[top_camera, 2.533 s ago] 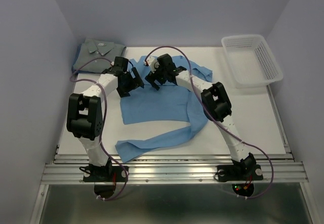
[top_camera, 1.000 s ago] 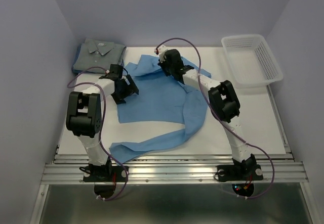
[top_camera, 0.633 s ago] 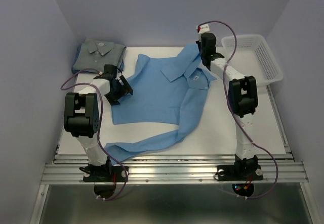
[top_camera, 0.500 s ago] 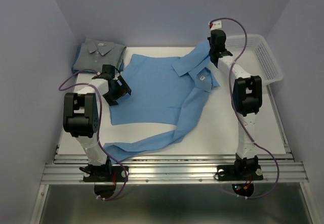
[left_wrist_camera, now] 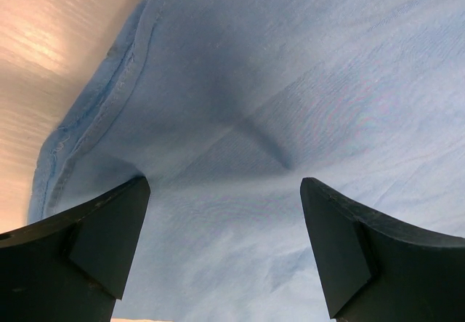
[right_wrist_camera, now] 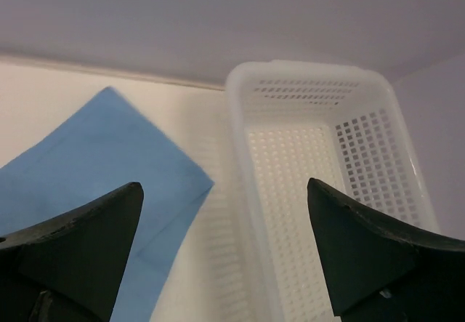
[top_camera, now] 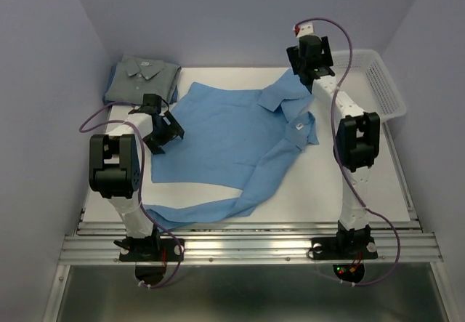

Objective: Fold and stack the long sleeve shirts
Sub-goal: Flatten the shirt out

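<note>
Shirt [top_camera: 218, 126] light blue, spread, rumpled

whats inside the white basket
Only bare mesh floor and walls show inside the white basket; nothing lies in the visible part. In the wrist view its near end is hidden behind the right gripper.

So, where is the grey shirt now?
Top view: the grey shirt lies folded in the far left corner of the table, beyond the left gripper, beside the light blue shirt.
</note>
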Motion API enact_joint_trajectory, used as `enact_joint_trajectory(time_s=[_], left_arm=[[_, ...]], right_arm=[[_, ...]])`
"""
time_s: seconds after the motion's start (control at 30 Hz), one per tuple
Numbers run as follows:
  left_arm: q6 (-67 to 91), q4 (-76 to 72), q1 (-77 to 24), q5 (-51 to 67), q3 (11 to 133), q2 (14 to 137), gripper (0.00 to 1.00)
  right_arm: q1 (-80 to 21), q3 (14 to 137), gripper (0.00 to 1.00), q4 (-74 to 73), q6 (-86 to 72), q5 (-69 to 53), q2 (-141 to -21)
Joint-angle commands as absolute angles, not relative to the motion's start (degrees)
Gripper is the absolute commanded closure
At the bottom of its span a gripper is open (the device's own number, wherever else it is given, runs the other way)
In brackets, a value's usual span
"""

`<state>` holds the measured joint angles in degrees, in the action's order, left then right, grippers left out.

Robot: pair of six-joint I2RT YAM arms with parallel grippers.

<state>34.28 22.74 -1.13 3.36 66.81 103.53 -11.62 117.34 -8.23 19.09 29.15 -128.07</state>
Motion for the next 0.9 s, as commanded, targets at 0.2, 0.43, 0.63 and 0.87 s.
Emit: enact_joint_trajectory(time_s=[0.2,0.43,0.63,0.87], left_arm=[[32.78,28.04,-3.25,3.95,77.16,102.04,0.01],[32.34,25.67,-6.42,7.55,80.07,108.01,0.01],[31.9,22.94,-6.42,8.27,78.58,110.82,0.01],[31.9,22.41,-5.63,7.65,77.78,113.38,0.01]], right_arm=[[-31.28,110.66,0.0,-29.85,-0.16,-0.29,-114.25],[-37.43,106.17,0.0,-36.29,-12.47,-1.85,-119.17],[-37.44,102.23,0.0,-41.13,-16.25,4.83,-120.67],[-34.72,88.7,0.0,-47.28,-21.16,11.16,-115.76]])
